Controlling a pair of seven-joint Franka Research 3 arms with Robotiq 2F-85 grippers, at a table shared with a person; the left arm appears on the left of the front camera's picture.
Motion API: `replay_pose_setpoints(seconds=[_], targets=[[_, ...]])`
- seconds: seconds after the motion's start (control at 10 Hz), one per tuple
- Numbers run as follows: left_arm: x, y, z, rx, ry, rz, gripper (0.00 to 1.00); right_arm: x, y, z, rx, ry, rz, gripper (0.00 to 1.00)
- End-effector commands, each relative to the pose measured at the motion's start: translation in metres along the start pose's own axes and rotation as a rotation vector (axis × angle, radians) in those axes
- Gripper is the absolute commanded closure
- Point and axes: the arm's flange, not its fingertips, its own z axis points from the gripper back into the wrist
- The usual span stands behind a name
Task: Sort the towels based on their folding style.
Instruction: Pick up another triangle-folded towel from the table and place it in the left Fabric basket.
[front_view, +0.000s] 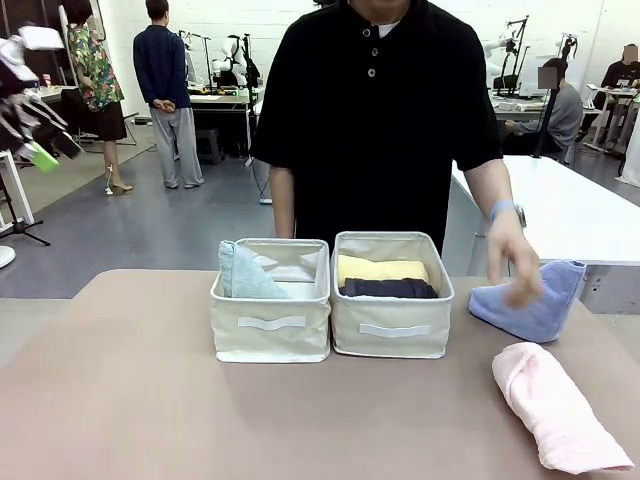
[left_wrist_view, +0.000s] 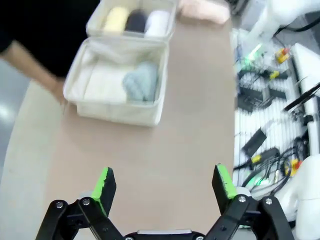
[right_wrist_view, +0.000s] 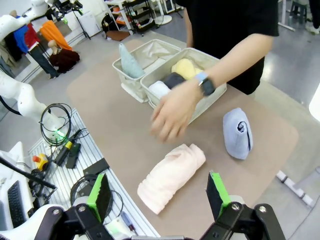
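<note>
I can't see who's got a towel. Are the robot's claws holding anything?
No, nothing is held. The left gripper and the right gripper are both open and empty.

pink roll (right_wrist_view: 171, 176), blue cone (right_wrist_view: 237, 134), hand (right_wrist_view: 174, 114) nr basket (right_wrist_view: 200, 53)

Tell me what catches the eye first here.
Two cream baskets stand side by side: the left basket holds a teal cone, the right basket a yellow roll, a dark roll and a white roll. To their right, a person's hand hangs near the blue cone, and a pink roll lies loose nearer the robot.
</note>
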Motion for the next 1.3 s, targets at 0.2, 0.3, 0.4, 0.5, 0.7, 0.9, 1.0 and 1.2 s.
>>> replay_pose_setpoints(seconds=[0.2, 0.3, 0.4, 0.5, 0.7, 0.9, 1.0, 1.2], targets=[[-0.077, 0.015, 0.071, -0.037, -0.364, 0.002, 0.00, 0.002, 0.000, 0.000, 0.018, -0.027, 0.014, 0.00], [-0.094, 0.015, 0.082, 0.028, -0.409, -0.017, 0.00, 0.002, 0.000, 0.000, 0.018, -0.027, 0.014, 0.00], [-0.109, 0.012, 0.088, 0.151, -0.387, -0.023, 0.00, 0.002, 0.000, 0.000, 0.018, -0.027, 0.014, 0.00], [-0.123, 0.004, 0.087, 0.228, -0.372, -0.026, 0.00, 0.002, 0.000, 0.000, 0.018, -0.027, 0.014, 0.00], [-0.139, 0.004, 0.089, 0.282, -0.388, -0.041, 0.00, 0.002, 0.000, 0.000, 0.018, -0.027, 0.014, 0.00], [-0.142, 0.013, 0.105, 0.235, -0.373, -0.010, 0.00, 0.000, 0.000, 0.000, -0.001, 0.001, 0.000, 0.00], [-0.142, 0.013, 0.105, 0.235, -0.373, -0.010, 0.00, 0.012, 0.032, -0.028, -0.047, 0.220, 0.090, 0.00], [-0.142, 0.013, 0.105, 0.235, -0.373, -0.010, 0.00, 0.042, 0.073, -0.090, -0.158, 0.465, 0.189, 0.00]])
